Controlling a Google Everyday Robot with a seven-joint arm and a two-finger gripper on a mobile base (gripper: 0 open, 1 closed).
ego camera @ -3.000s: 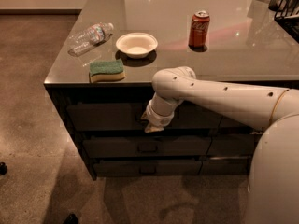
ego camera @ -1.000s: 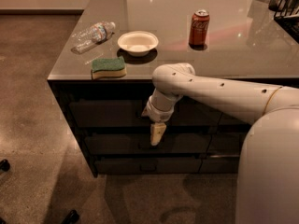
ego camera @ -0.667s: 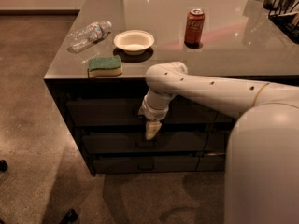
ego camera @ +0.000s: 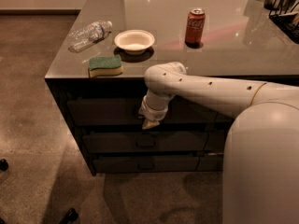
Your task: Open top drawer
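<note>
Hanging against the wide top drawer (ego camera: 103,111) at mid-width, the gripper (ego camera: 150,121) needs a straight outward pull; its grasp cannot be told.

The end effector (ego camera: 150,122) hangs close before the top drawer (ego camera: 105,111), just below the worktop (ego camera: 70,72) edge. The arm (ego camera: 210,92) crosses the drawer's right half. The floor (ego camera: 42,139) in front and to the left offers open room. A sponge (ego camera: 105,65) sits at the edge above.

Gripper (ego camera: 150,122) against top drawer (ego camera: 102,111) centre, covering its handle; dark wire rack (ego camera: 287,21) cut off by right edge
</note>
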